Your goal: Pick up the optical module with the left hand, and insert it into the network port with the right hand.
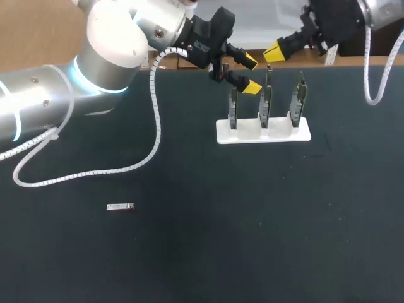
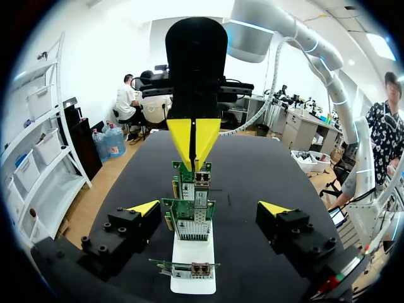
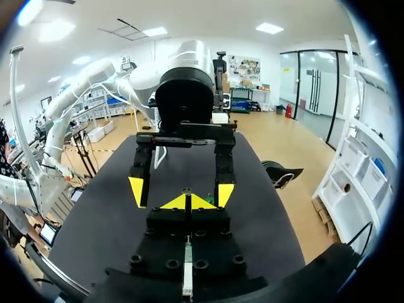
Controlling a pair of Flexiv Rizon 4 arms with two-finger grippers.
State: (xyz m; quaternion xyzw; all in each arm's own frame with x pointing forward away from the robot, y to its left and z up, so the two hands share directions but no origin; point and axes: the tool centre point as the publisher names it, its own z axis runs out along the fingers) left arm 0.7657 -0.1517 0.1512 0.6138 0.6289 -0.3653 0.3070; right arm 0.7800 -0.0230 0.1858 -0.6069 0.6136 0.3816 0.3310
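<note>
The optical module [image 1: 120, 206], a small silver bar, lies flat on the black table at the left front, far from both grippers. It shows in neither wrist view. My left gripper [image 1: 251, 74] [image 2: 209, 208] hangs open just above the left end of a white stand [image 1: 278, 134] [image 2: 192, 252]. The stand holds three upright green network cards [image 1: 265, 101] [image 2: 189, 218], which lie between and ahead of its fingers. My right gripper [image 1: 273, 53] [image 3: 188, 202] is shut with nothing in it, above the stand's far side. It faces the left gripper [image 3: 181, 190], whose view shows its joined tips [image 2: 193, 140].
The white coiled cable [image 1: 154, 120] of my left arm trails over the table's left half. My right arm's cable [image 1: 369, 69] hangs at the far right. The table's back edge runs just behind the stand.
</note>
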